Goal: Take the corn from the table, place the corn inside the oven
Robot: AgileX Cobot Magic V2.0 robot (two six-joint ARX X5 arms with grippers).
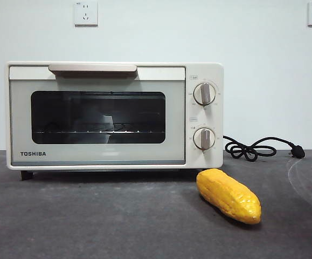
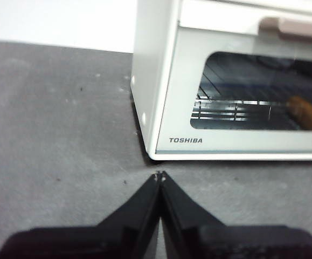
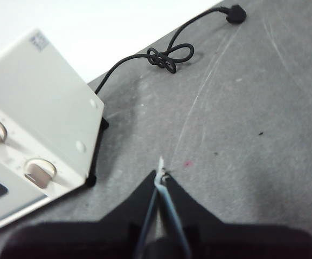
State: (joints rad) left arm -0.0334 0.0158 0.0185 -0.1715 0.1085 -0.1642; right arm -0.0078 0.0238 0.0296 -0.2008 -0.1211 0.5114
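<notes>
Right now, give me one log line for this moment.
corn: on table, front of oven's knob side | oven door: closed | left end effector: shut, empty | right end effector: shut, empty

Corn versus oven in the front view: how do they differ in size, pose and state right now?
The corn is small, glossy yellow-orange and lies slanted on the table; the oven is far larger, cream-white, boxy and stands square. The corn sits outside, in front of the oven's knob side; the oven's door is shut. Both rest on the table, untouched by either gripper.
</notes>
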